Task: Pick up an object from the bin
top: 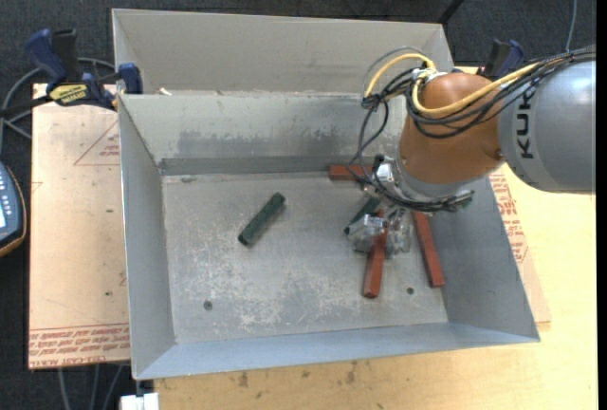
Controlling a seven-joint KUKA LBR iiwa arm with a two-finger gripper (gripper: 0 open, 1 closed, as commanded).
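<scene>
The gripper [379, 230] hangs low over the floor of the bin [142, 237], right of centre, under the orange cover [450, 138] and its yellow and black cables. Whether it is spread or pressed together cannot be told. Just below it lies a red-brown stick [374, 273], its long axis nearly up-and-down in the frame and its upper end lost under the gripper. A second red-brown stick [430, 254] lies just to the right, close to the foot of the bin's right sloping wall, leaning a little from upper left to lower right. A third [343, 174] lies crosswise near the back wall.

The left and middle of the floor are open but for a dark green bar [262, 219], lying slantwise from lower left to upper right, well apart from the gripper.

The grey arm [560, 123] bears the letters "KUK" – the rest cannot be read.
</scene>
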